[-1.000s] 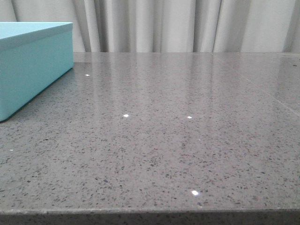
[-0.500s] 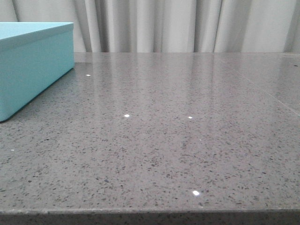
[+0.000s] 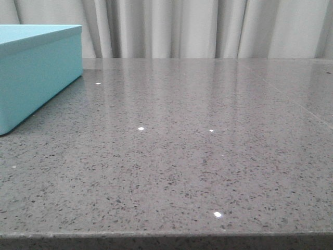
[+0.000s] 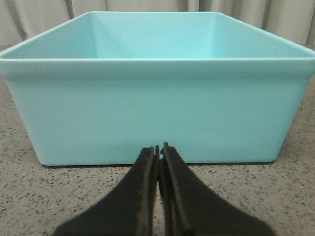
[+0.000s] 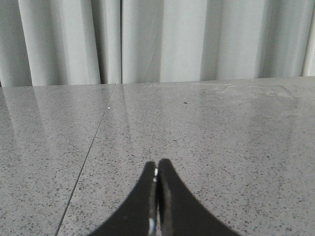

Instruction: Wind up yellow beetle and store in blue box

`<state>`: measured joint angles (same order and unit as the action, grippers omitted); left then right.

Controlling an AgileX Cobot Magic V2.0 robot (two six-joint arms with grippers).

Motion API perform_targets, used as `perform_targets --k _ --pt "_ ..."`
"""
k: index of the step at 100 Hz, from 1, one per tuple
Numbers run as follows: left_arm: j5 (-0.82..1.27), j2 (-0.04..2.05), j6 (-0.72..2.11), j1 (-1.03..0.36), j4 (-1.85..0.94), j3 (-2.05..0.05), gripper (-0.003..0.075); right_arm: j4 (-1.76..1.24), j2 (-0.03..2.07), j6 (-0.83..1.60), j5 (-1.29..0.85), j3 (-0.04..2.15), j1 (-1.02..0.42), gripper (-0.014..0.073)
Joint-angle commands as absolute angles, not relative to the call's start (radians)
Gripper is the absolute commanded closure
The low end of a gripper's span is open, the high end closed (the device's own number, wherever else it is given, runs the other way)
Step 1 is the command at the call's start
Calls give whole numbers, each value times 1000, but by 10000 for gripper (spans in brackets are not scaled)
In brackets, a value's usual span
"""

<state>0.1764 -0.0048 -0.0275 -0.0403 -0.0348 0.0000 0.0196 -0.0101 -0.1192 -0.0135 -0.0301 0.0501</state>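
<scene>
- Left gripper (image 4: 158, 147) pinched closed on nothing, low before the blue box's (image 4: 157, 108) near wall.
- Right gripper (image 5: 157, 169) closed too, empty, over the speckled grey table (image 5: 221, 137).
- Box sits front-left; the yellow beetle can't be seen.

blue box (image 4: 157, 108): smooth matt plastic | table (image 3: 208, 156): glossy speckled grey stone | curtain (image 5: 162, 39): pale cloth

A grey speckled polished stone bench (image 3: 197, 156) fills the foreground, dotted with small bright light reflections. Behind it hangs a pale grey pleated curtain (image 3: 208, 28).
</scene>
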Motion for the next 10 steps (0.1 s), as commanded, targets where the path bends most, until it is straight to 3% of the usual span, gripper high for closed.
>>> perform_targets --k 1,10 --pt "98 -38 -30 -38 -44 22 739 30 -33 -118 59 -14 56 662" --pt "98 -38 -30 -38 -44 22 739 30 -33 -118 59 -14 56 662"
